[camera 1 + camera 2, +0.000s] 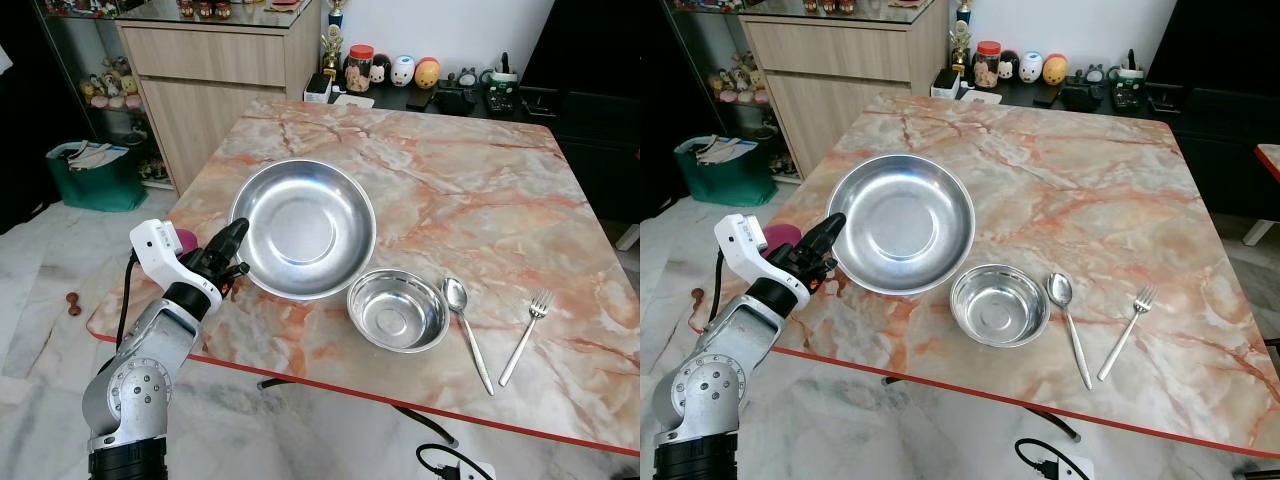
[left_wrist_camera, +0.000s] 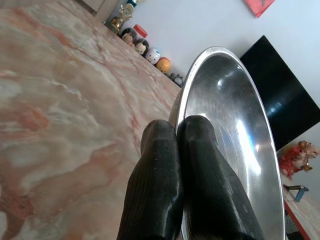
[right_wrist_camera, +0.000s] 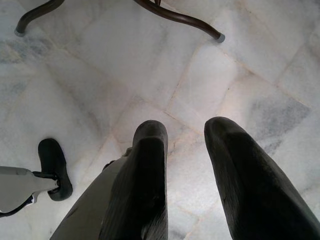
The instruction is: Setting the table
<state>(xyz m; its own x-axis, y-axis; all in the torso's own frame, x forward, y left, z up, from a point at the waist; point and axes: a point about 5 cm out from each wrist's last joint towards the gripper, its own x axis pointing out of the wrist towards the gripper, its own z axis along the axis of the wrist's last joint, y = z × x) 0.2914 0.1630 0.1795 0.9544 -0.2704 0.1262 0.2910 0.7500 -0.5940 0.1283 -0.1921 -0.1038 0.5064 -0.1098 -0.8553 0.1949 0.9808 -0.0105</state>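
Our left gripper point(image 1: 232, 243) has its fingers pressed together on the near left rim of the big plate point(image 1: 303, 226), which is held above the table point(image 1: 480, 190) just behind and left of the small bowl point(image 1: 397, 309). The spoon point(image 1: 465, 325) and fork point(image 1: 527, 332) lie right of that bowl, handles toward us. Our right gripper point(image 3: 187, 165) hangs spread over the floor, so the left arm is nearer.

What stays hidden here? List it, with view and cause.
- Pink object, head views: mostly behind the left gripper.
- Plate, left wrist view: its near rim lies behind the fingers; the lower part is cut off by the frame edge.
- Figurines, head views: too small to identify.
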